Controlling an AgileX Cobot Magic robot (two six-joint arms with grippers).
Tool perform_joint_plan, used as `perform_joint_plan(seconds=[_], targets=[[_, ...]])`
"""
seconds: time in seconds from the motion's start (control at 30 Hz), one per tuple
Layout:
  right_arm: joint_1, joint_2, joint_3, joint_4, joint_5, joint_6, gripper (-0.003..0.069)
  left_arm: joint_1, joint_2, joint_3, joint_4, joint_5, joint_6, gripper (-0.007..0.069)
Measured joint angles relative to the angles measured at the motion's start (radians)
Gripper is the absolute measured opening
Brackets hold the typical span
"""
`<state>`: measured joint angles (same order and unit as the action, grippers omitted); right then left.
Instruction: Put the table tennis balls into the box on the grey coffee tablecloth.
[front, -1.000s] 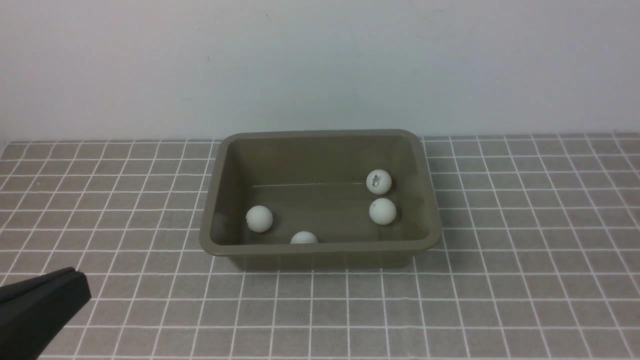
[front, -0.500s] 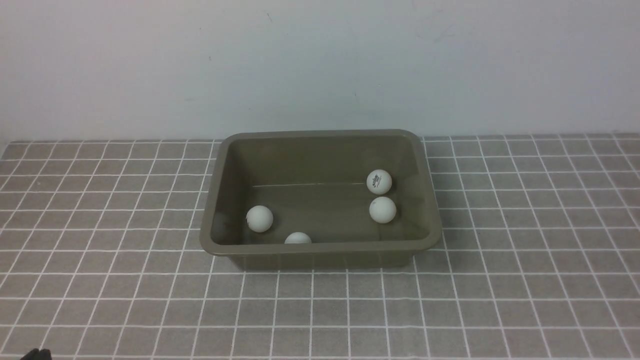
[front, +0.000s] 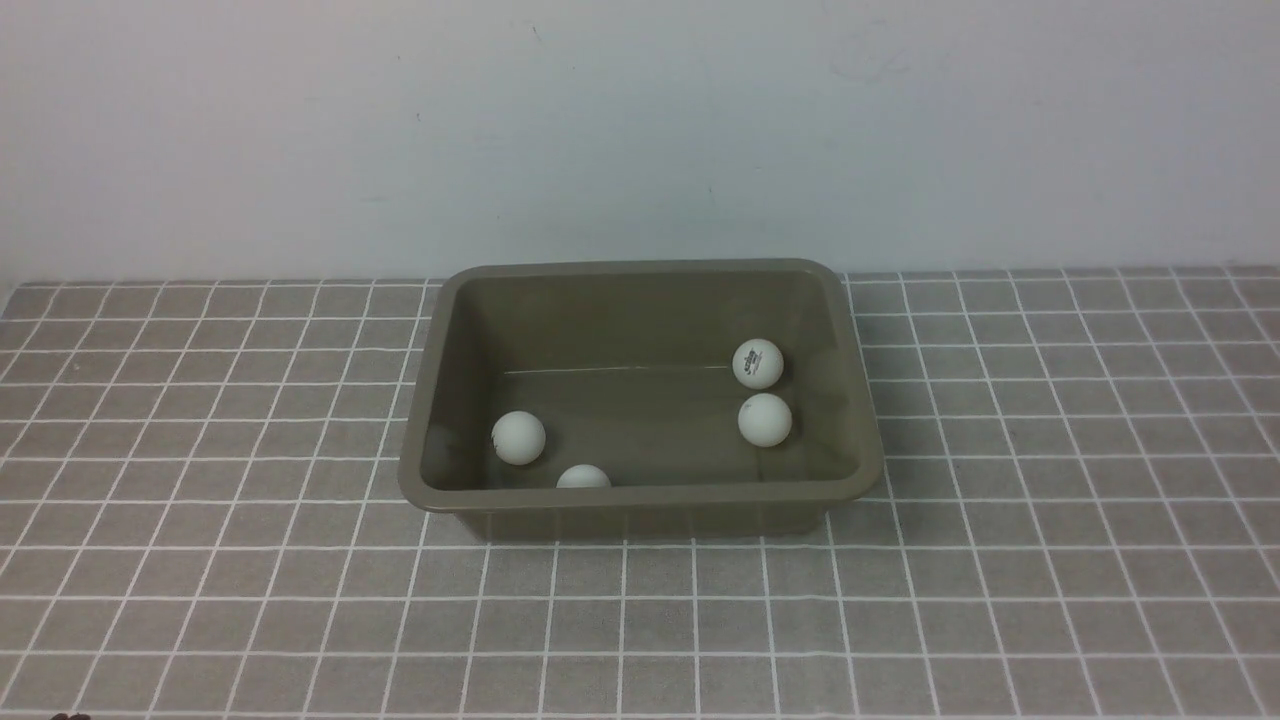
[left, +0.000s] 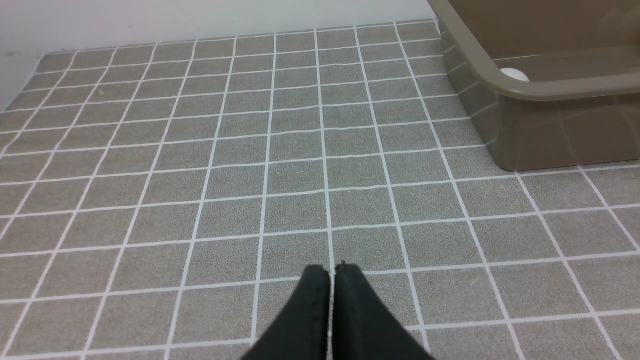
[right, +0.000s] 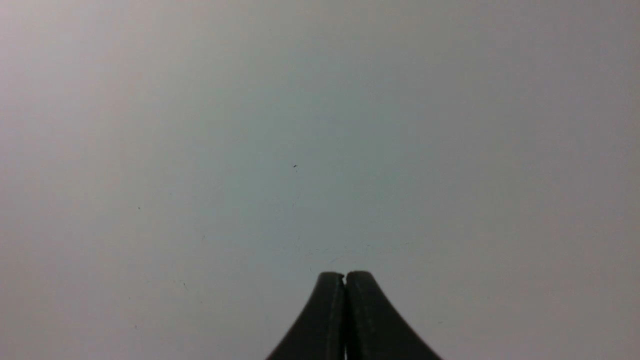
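The olive-brown box (front: 640, 497) stands on the grey coffee tablecloth (front: 1000, 560) at mid table. Inside lie the table tennis balls: one with a dark logo (front: 758, 363), one just in front of it (front: 765, 420), one at the left (front: 519, 437), and one half hidden behind the near wall (front: 583, 477). My left gripper (left: 332, 270) is shut and empty, low over the cloth to the left of the box (left: 540, 90), where one ball (left: 515, 75) peeks over the rim. My right gripper (right: 345, 274) is shut and empty, facing only the pale wall. Neither gripper shows in the front view.
A pale wall (front: 640, 130) runs close behind the box. The cloth's left edge meets the wall corner (left: 20, 65) in the left wrist view.
My left gripper has drawn back out of the front view at the lower left. The ball by the box's near wall has rolled a little to the left.
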<state>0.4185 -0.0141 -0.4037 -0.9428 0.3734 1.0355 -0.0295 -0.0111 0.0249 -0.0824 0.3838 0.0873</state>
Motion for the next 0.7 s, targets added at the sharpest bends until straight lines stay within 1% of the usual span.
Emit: perform_joint_plan(seconds=[0.37, 0.47, 0.5, 0.53, 0.57, 0.6, 0.63, 0.67, 0.7], targets=[[0.000, 0.000, 0.000, 0.000, 0.000, 0.000, -0.0013, 0.000, 0.000, 0.000, 0.000, 0.000, 0.000, -0.0005], [0.000, 0.000, 0.000, 0.060, -0.009, -0.020, -0.0013, 0.000, 0.000, 0.000, 0.000, 0.000, 0.000, -0.0005], [0.000, 0.000, 0.001, 0.120, -0.022, -0.056, -0.0013, 0.000, 0.000, 0.000, 0.001, 0.000, 0.000, -0.0005], [0.000, 0.000, 0.004, 0.198, -0.046, -0.127, -0.0013, 0.000, 0.000, 0.000, 0.002, 0.000, 0.000, -0.0005], [0.000, 0.000, 0.004, 0.198, -0.046, -0.127, -0.0013, 0.000, 0.000, 0.000, 0.002, 0.000, 0.000, -0.0005], [0.000, 0.000, 0.017, 0.335, -0.086, -0.276, -0.0013, 0.000, 0.000, 0.000, 0.002, 0.000, 0.000, -0.0005], [0.000, 0.000, 0.030, 0.438, -0.117, -0.388, -0.0013, 0.000, 0.000, 0.000, 0.003, 0.000, 0.000, -0.0005], [0.000, 0.000, 0.036, 0.489, -0.127, -0.426, -0.0013, 0.000, 0.000, 0.000, 0.003, 0.000, 0.000, -0.0005], [0.000, 0.000, 0.043, 0.540, -0.149, -0.520, -0.0013, 0.000, 0.000, 0.000, 0.003, 0.000, 0.000, -0.0005]])
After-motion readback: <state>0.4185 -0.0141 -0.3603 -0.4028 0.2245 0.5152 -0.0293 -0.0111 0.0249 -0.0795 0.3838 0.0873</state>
